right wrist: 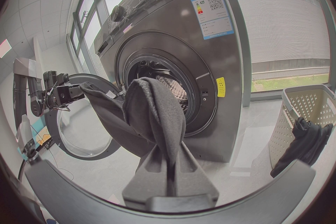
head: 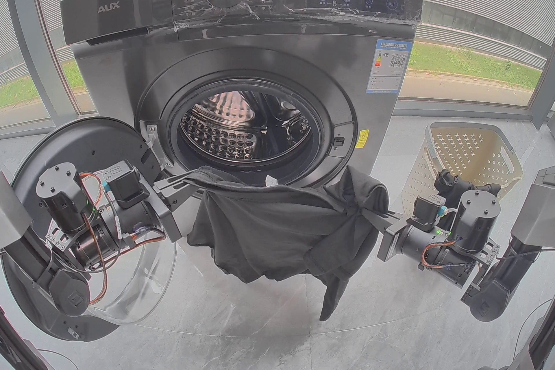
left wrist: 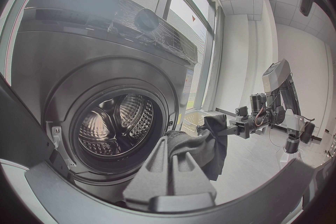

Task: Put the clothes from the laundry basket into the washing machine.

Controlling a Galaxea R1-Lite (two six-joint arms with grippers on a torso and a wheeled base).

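Observation:
A dark grey garment (head: 277, 232) hangs stretched between my two grippers in front of the washing machine (head: 243, 53), just below its open drum (head: 243, 128). My left gripper (head: 193, 180) is shut on the garment's left edge (left wrist: 182, 142), near the lower left rim of the opening. To the right of the opening, my right gripper (head: 367, 215) is shut on a bunched fold (right wrist: 157, 109). The garment's lower part dangles above the floor. The laundry basket (head: 468, 151) stands to the machine's right, with another black garment (right wrist: 304, 144) draped over its rim.
The round machine door (head: 81, 145) is swung wide open at the left, behind my left arm. Window glass stands behind the machine. Bare grey floor tiles (head: 260, 325) lie below the hanging garment.

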